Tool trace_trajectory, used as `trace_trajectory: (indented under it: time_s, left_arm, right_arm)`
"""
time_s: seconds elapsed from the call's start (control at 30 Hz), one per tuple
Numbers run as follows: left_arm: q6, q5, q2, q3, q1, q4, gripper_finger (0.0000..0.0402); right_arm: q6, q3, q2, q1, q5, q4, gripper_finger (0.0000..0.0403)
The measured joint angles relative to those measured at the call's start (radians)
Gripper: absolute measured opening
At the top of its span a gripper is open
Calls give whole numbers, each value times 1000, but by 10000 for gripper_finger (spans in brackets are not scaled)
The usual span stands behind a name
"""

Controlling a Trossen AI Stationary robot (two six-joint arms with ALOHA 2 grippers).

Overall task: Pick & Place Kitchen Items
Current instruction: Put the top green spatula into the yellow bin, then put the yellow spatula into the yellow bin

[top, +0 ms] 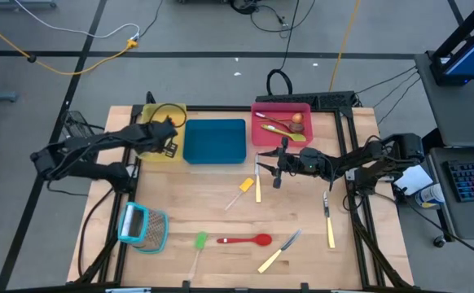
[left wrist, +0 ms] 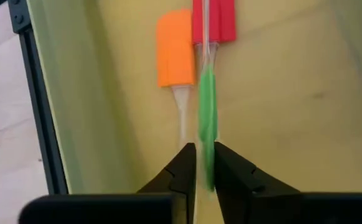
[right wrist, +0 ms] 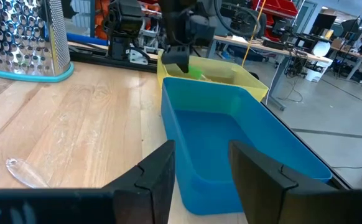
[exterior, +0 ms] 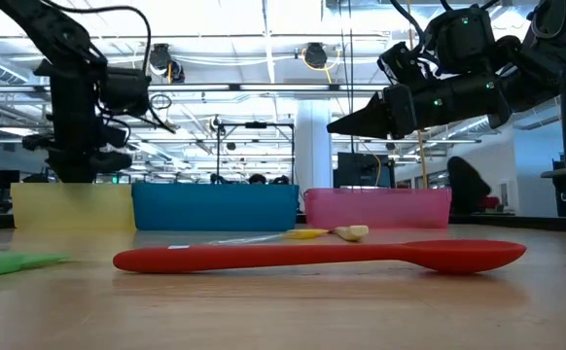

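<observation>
My left gripper [top: 166, 137] hangs over the yellow tray [top: 149, 150] and is shut on a green spatula [left wrist: 206, 118]. An orange spatula [left wrist: 175, 56] and a red one [left wrist: 221, 18] lie on the tray's floor below it. My right gripper [top: 271, 169] is open and empty. It is well above the table [exterior: 361, 122], beside the blue tray [right wrist: 231, 143] and below the red tray [top: 263, 134]. On the table lie a red spoon [top: 243, 239], a second green spatula [top: 199, 242], a yellow spatula [top: 244, 186] and three cream-handled knives [top: 258, 185] [top: 276, 254] [top: 329, 229]. My left gripper pinches the green spatula's blade [left wrist: 206, 155] between its two fingers, seen edge-on. The fingers come from above, pointing down into the yellow tray. The spatula hangs below them, its clear handle [left wrist: 203, 37] leading down toward the tray floor; whether it touches the floor I cannot tell.
The red tray holds a wooden spoon [top: 296, 119] and other utensils. A light-blue-framed grater [top: 143, 228] lies at the table's near left. The table's black frame rails run along its edges [top: 359, 236].
</observation>
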Motion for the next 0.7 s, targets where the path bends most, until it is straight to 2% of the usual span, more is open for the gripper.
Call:
trace_trajectory:
  time_s: [0.27, 0.7]
  left_arm:
    - [32, 0, 56, 0, 33, 47, 64]
    - [48, 14, 43, 10, 22, 43, 65]
  right_arm:
    - [0, 0, 0, 0, 0, 0, 142]
    - [2, 0, 0, 0, 0, -1, 142]
